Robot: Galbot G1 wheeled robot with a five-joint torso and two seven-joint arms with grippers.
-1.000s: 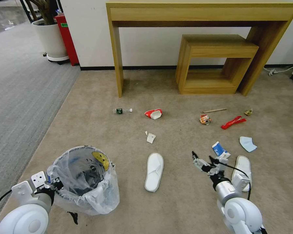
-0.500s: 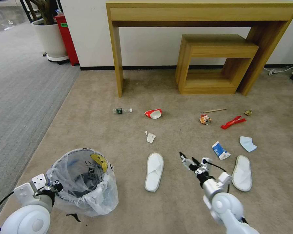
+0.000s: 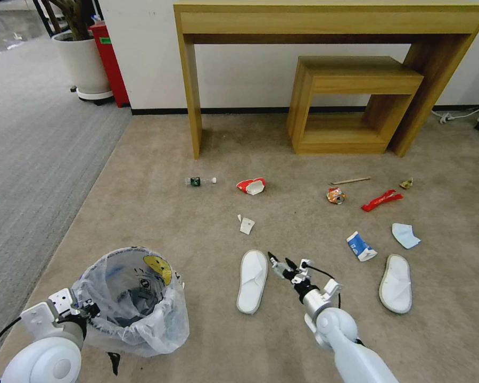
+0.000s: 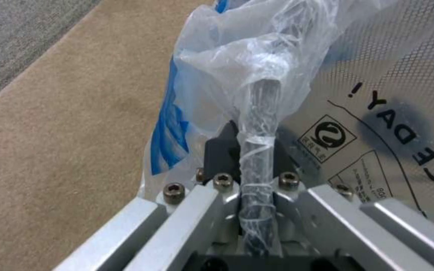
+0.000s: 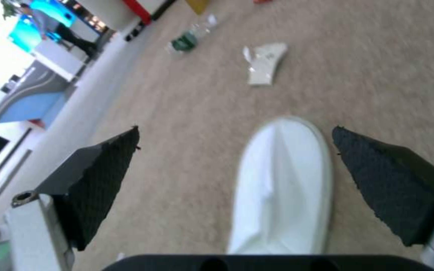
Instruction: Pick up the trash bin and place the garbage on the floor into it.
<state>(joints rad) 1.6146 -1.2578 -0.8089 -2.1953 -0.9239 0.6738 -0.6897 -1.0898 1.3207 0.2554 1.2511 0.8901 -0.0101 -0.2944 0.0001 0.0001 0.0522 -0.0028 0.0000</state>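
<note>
Right wrist view: white slipper [image 5: 282, 184] lies between spread fingers [image 5: 101, 177].

The plastic bag [image 4: 378, 75] lining the trash bin [image 3: 130, 303] is showing black lettering, "NICE DAY!", beside a recycling-style mark.

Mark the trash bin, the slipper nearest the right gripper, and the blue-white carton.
Trash bin [image 3: 167, 327]: head view, on the bagged side wall.
Slipper [image 3: 252, 281]: head view, middle of its upper.
Carton [image 3: 360, 246]: head view, on its blue and white face.
</note>
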